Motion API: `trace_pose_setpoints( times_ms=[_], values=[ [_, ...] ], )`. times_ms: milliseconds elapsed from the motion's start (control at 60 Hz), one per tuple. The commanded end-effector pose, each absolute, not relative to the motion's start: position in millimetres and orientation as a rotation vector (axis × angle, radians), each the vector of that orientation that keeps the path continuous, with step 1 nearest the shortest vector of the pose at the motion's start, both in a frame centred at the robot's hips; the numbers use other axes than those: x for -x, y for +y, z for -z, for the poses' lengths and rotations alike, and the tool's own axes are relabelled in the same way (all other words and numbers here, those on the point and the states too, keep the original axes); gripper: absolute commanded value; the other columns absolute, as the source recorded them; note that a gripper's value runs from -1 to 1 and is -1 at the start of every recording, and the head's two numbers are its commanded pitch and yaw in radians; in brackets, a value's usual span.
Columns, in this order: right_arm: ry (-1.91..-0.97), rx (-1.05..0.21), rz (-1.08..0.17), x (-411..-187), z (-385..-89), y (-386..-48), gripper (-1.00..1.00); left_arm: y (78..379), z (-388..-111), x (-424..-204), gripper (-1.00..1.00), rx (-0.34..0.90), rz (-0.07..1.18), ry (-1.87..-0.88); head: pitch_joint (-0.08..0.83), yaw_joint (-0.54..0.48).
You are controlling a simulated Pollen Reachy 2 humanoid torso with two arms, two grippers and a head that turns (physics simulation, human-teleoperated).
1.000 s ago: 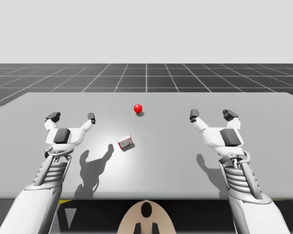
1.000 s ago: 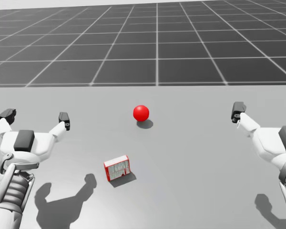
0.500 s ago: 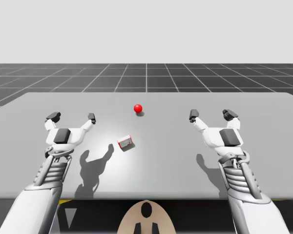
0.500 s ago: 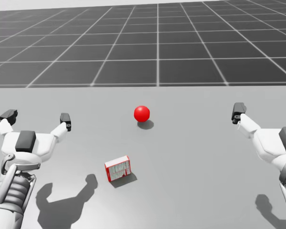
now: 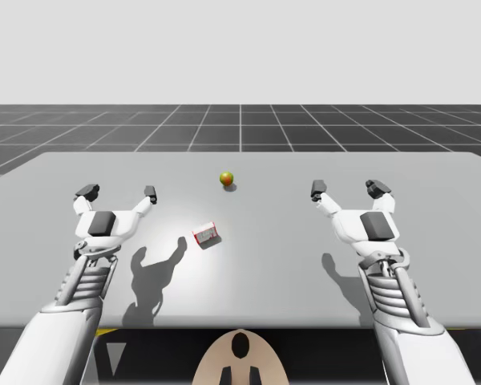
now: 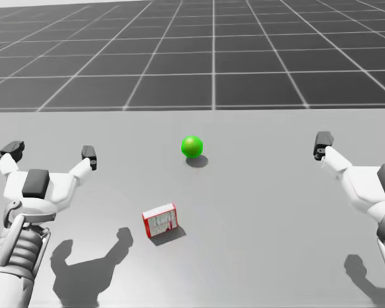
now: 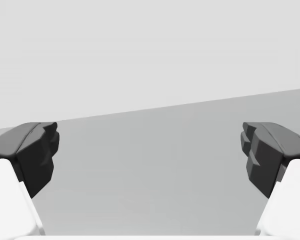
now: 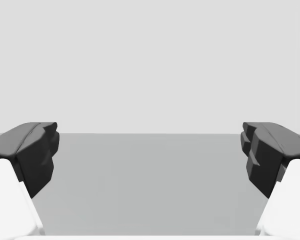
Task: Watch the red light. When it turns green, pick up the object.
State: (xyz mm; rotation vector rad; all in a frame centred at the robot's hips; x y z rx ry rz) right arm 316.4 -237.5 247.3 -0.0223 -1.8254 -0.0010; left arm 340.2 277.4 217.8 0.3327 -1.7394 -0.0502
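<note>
The round light (image 6: pixel 192 146) on the grey table (image 6: pixel 263 218) glows green in the head view; in the high view the light (image 5: pixel 226 178) looks orange-green. A small red and white box (image 6: pixel 160 221) lies a little nearer than the light, left of centre, also seen as the box (image 5: pixel 205 235) from above. My left gripper (image 5: pixel 118 192) hovers open to the left of the box, apart from it. My right gripper (image 5: pixel 347 189) hovers open at the right. Nothing sits between the fingers of the left gripper (image 7: pixel 150 155) or the right gripper (image 8: pixel 150 155).
The table's far edge (image 5: pixel 240 153) runs behind the light, with dark gridded floor (image 5: pixel 240 124) beyond. Shadows of both arms fall on the table near its front edge.
The light has gone from red to green. My head has turned slightly, shifting the whole head view. Both arms and the box stay where they were.
</note>
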Motion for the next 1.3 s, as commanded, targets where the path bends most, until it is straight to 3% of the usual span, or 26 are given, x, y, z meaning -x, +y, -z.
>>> trace_pose_setpoints(
  times_ms=[17,300,583,667,750,783,933,1100,1300],
  values=[
    [-1.824,0.018,0.004,-316,-246,-236,-1.00,277,-218,-340,-1.00,-0.334,0.051,-1.739,0.480,0.08],
    [-1.823,0.021,-0.008,-316,-244,-235,-1.00,276,-216,-340,-1.00,-0.334,0.058,-1.735,0.614,0.15],
    [-1.815,0.025,-0.023,-317,-241,-232,-1.00,274,-217,-340,-1.00,-0.319,0.075,-1.733,0.672,0.17],
    [-1.813,0.028,-0.024,-317,-240,-231,-1.00,272,-220,-336,-1.00,-0.251,0.086,-1.719,0.673,0.17],
    [-1.809,0.031,-0.025,-318,-239,-230,-1.00,271,-227,-324,-1.00,-0.042,0.123,-1.653,0.668,0.17],
    [-1.808,0.032,-0.024,-318,-238,-230,-1.00,271,-227,-319,-1.00,-0.013,0.147,-1.631,0.666,0.16],
    [-1.803,0.036,-0.029,-318,-236,-229,-1.00,277,-228,-299,-1.00,0.174,0.364,-1.525,0.673,0.16],
    [-1.803,0.040,-0.030,-320,-235,-229,-1.00,278,-204,-285,-1.00,0.242,0.596,-1.381,0.675,0.16],
    [-1.799,0.033,-0.034,-321,-234,-230,-1.00,274,-177,-289,-1.00,0.364,0.633,-1.294,0.671,0.17]
  ],
)
